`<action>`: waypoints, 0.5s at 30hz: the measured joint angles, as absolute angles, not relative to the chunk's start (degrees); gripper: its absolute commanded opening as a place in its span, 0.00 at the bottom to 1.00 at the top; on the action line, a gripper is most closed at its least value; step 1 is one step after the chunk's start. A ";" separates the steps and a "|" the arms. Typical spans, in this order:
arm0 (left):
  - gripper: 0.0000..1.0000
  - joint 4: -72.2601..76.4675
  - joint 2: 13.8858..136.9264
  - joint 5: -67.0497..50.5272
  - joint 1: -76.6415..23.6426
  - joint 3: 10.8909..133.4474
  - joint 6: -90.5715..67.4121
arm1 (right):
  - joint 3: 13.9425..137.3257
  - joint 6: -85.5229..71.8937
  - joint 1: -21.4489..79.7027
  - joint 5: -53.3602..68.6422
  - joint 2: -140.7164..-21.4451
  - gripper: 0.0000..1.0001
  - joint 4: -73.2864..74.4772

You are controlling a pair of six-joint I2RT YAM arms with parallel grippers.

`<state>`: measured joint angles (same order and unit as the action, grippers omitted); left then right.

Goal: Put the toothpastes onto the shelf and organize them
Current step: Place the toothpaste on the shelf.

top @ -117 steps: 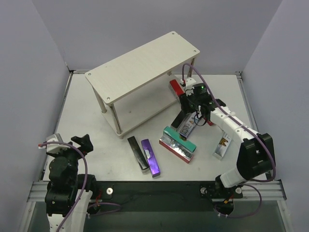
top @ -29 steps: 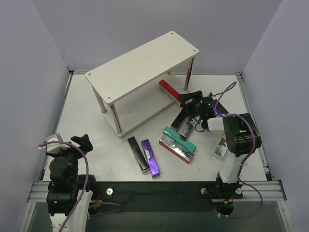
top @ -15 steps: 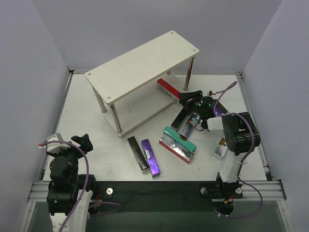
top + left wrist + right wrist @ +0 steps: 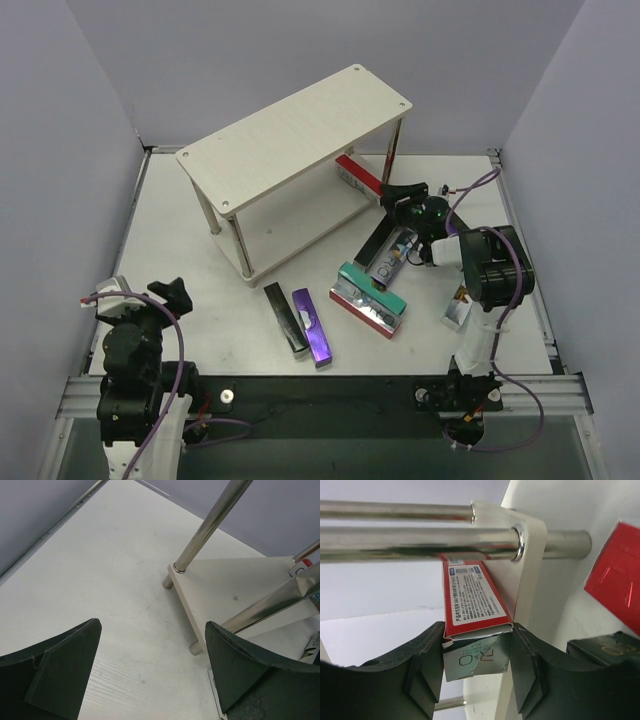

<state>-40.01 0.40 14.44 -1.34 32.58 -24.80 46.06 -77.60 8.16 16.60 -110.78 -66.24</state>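
1. The shelf [image 4: 295, 135] is standing toward 12 o'clock on the tabletop [image 4: 190, 250]. It is turned at an angle, with its pale top board sitting over a lower board on thin metal legs.
2. The right fingers [image 4: 425, 672] are pinching narrow on the near end of a red toothpaste carton [image 4: 360, 178]. One finger is pressing each long side, and the white end flap is showing between them.
3. That red carton is poking into the shelf at its 3 o'clock end, with its far end lying under the edge of the top board, just beside the corner leg. I cannot tell whether it is resting on the lower board.
4. The other toothpastes are lying on the tabletop outside the shelf.
   - A black carton [image 4: 283, 317] and a purple carton [image 4: 311, 325] are lying side by side at the shelf's 6 o'clock.
   - A teal carton [image 4: 370, 295] is lying tight against a red one at 5 o'clock.
   - A second black carton [image 4: 375, 240] and a pale printed carton [image 4: 395, 255] are lying just beyond the teal one, near the right arm.
   - A silver-ended carton [image 4: 458, 305] is lying beside that arm's base.
5. The left fingers [image 4: 65, 665] are standing wide apart, holding nothing. They are hovering over the tabletop's 8 o'clock corner and facing a shelf leg.
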 measured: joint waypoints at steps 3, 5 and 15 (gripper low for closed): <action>0.96 -39.97 0.40 14.31 -1.34 32.58 -24.80 | 46.76 -77.97 8.12 15.66 -111.96 0.35 -67.11; 0.96 -39.97 0.40 14.28 -1.34 32.58 -24.80 | 47.37 -78.17 8.12 15.27 -112.88 0.36 -67.79; 0.96 -39.81 0.40 14.26 -1.34 32.58 -24.77 | 50.54 -78.39 8.95 13.37 -115.18 0.56 -67.81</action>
<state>-39.81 0.40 14.26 -1.34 32.58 -24.77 50.54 -78.39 8.95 13.37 -115.18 -67.81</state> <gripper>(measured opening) 0.966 0.488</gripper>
